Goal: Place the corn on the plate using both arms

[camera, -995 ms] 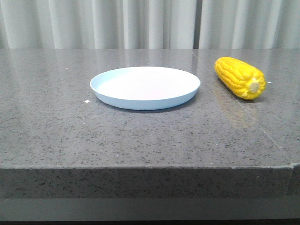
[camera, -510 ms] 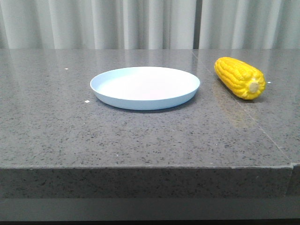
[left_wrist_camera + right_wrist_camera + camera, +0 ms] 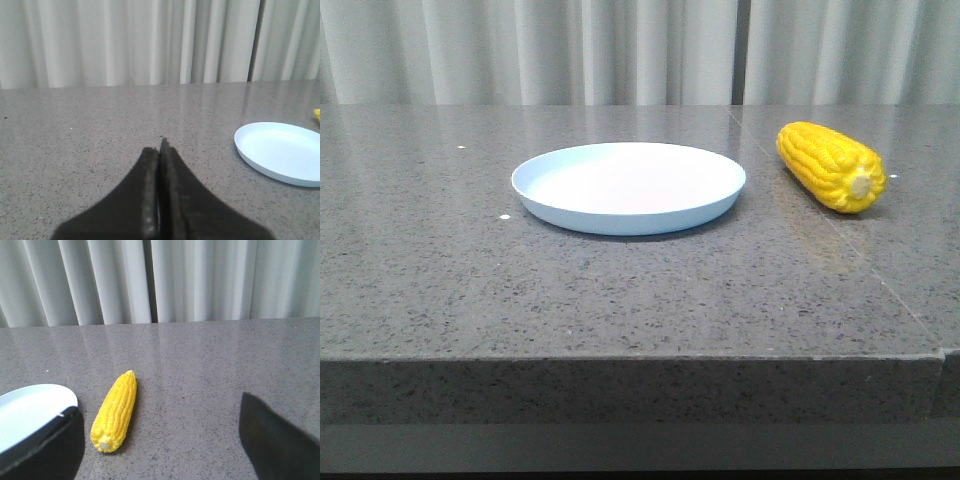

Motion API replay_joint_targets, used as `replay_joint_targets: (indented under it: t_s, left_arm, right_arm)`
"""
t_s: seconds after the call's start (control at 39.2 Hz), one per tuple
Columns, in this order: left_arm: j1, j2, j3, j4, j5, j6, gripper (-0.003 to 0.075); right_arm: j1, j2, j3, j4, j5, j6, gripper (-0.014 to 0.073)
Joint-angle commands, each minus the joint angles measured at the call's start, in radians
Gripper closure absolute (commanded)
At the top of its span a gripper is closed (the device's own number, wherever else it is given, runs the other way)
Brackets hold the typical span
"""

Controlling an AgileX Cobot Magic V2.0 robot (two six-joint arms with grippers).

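The yellow corn (image 3: 831, 165) lies on the grey stone table, right of the pale blue plate (image 3: 628, 186), its pale cut end toward the table's front. Neither gripper shows in the front view. In the right wrist view my right gripper (image 3: 158, 412) is open and empty, its fingers wide apart; the corn (image 3: 116, 410) lies on the table beyond and between them, near the left finger (image 3: 45, 447), beside the plate's edge (image 3: 30, 407). In the left wrist view my left gripper (image 3: 160, 150) is shut and empty, above bare table, with the plate (image 3: 282, 152) off to its right.
The grey speckled table (image 3: 620, 290) ends in a front edge close to the camera. White curtains (image 3: 620, 50) hang behind the table. A seam (image 3: 865, 265) in the stone runs under the corn toward the front right.
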Motion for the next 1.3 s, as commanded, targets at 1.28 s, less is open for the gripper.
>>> replay_joint_targets:
  t_s: [1.28]
  left_arm:
    - [-0.002, 0.002, -0.023, 0.0, -0.081, -0.008, 0.0741]
  right_arm:
    - [-0.006, 0.032, -0.037, 0.004, -0.09, -0.002, -0.0055]
